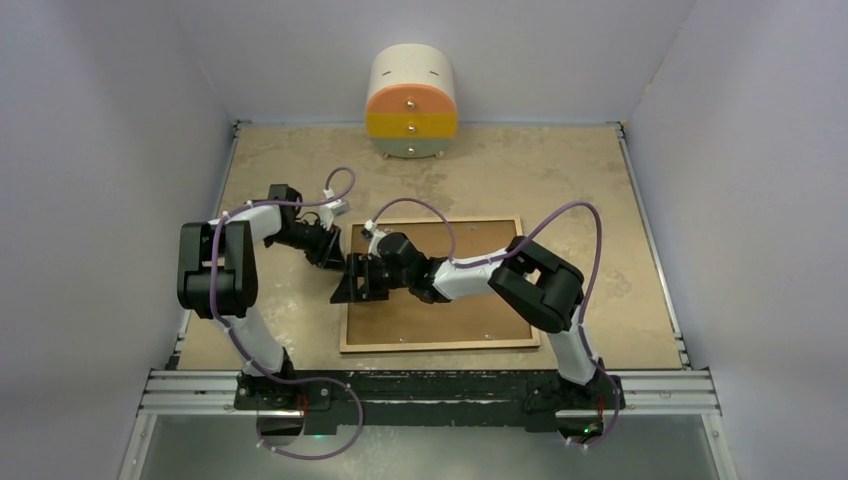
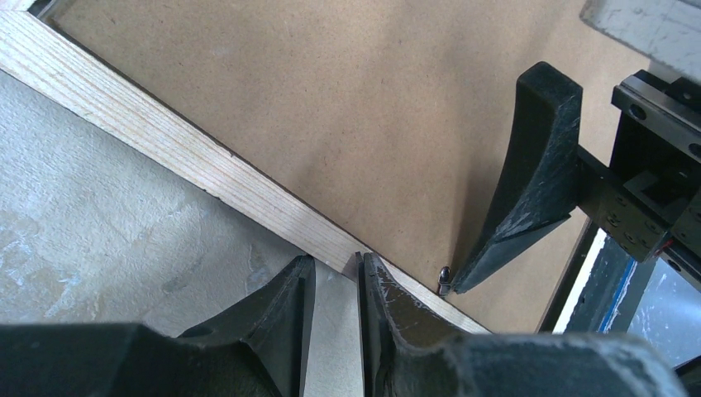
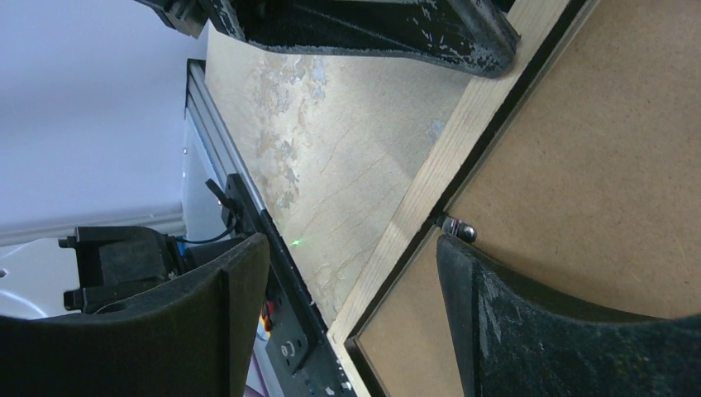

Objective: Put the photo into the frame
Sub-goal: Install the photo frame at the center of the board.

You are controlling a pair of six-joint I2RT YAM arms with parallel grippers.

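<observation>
Top external view, from above the arm bases, is the only one that takes in the whole large rectangular picture frame (image 1: 440, 343). It lies back-up on the mottled tan table (image 1: 290, 170), light wood rails showing, and a plain brown backing board (image 1: 420, 322) fills its opening. At its left rail the left gripper (image 1: 333, 262) and right gripper (image 1: 358, 284) meet, too dark from there to read. Behind stands a round-topped cabinet (image 1: 411, 105) with orange, yellow and pale green drawers.

Left wrist view fills that in. The left gripper's black fingers (image 2: 289, 298) are part closed, tips at the rail's outer edge. I cannot tell whether they touch it. To their right, one finger of the other pincer comes down just beside a small metal tab (image 2: 444, 281) at the rail's inner edge.

Right wrist view shows that pincer spread wide and empty, astride the rail: one finger over table, the other over board by the tab. Where the photo is I cannot tell, because the board hides whatever lies beneath it.
</observation>
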